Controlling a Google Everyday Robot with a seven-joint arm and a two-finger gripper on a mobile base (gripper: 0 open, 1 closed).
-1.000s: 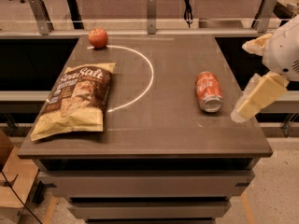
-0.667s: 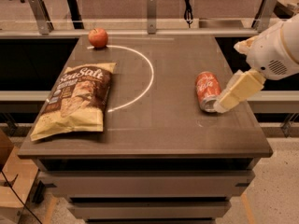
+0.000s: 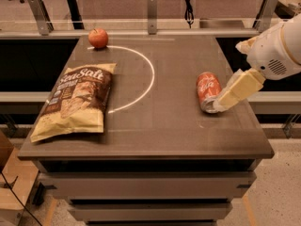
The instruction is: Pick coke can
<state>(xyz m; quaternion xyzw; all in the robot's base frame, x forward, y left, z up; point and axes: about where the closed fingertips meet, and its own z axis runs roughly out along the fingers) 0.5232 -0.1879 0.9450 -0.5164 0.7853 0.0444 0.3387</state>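
Note:
The coke can (image 3: 207, 90) lies on its side on the right part of the dark table (image 3: 160, 126), its silver end toward the front. It is red-orange with white script. My gripper (image 3: 225, 100) reaches in from the right on a white arm. Its cream-coloured fingers (image 3: 240, 89) slant down toward the table right beside the can's front end, partly covering the can's near right edge. I cannot see whether they touch the can.
A red apple (image 3: 98, 37) sits at the table's far left, on a white painted arc (image 3: 149, 74). A large yellow chip bag (image 3: 75, 101) lies flat on the left half. Rails and posts run behind the table.
My gripper has moved left and slightly down, from off the table's right edge to right beside the can's front end. The can, bag and apple have not moved.

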